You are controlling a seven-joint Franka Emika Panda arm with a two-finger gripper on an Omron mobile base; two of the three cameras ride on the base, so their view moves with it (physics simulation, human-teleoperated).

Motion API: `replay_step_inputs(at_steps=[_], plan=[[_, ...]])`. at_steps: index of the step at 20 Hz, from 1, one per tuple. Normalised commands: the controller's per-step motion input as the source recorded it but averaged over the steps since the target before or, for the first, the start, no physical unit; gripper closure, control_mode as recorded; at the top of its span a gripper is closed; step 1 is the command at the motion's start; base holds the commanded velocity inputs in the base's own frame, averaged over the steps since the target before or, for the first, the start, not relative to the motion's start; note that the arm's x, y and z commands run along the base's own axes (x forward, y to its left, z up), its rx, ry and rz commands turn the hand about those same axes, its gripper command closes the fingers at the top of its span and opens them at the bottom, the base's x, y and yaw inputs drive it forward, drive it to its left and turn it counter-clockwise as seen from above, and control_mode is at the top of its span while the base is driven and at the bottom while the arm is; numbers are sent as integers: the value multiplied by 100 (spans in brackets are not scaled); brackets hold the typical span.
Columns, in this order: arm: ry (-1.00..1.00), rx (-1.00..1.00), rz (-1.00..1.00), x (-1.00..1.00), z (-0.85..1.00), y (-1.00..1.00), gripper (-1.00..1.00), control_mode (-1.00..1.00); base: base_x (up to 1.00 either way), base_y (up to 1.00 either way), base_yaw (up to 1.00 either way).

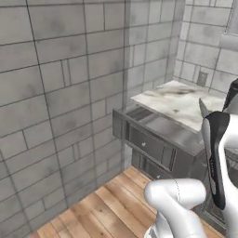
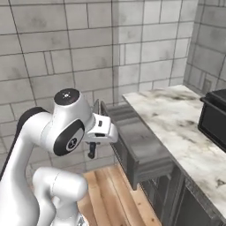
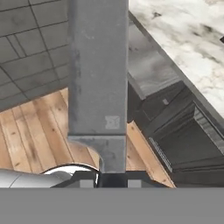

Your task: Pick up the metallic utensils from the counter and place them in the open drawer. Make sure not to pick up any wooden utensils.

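My gripper (image 3: 112, 176) is shut on a metallic utensil, a knife whose broad grey blade (image 3: 97, 70) rises straight up the hand view. In the right base view the gripper (image 2: 93, 144) hangs at the end of the white arm, with the blade (image 2: 98, 108) pointing up and the black handle (image 2: 91, 152) below. The open drawer (image 2: 135, 132) juts from under the counter (image 2: 172, 119) just right of the knife; the knife is over the wooden floor beside the drawer's front. From the left base view the drawer (image 1: 153, 132) and the counter (image 1: 179, 100) show, and the blade tip (image 1: 203, 108) pokes above the arm. The wooden utensils are out of view.
A black appliance (image 2: 215, 118) stands on the counter at the right. A grey tiled wall (image 1: 60, 93) runs close behind the drawer's end. Lower cabinet fronts (image 3: 192, 144) sit under the drawer. Wooden floor (image 1: 107, 204) lies below.
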Motion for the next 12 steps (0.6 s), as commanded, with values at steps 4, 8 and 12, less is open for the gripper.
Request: replay_step_inputs(at_steps=[4,8,12], plan=[[0,0,0,0,0,0,100,100,1,-48,52],[0,0,0,0,0,0,100,100,0,-32,54],[0,0,0,0,0,0,100,100,-11,-39,46]])
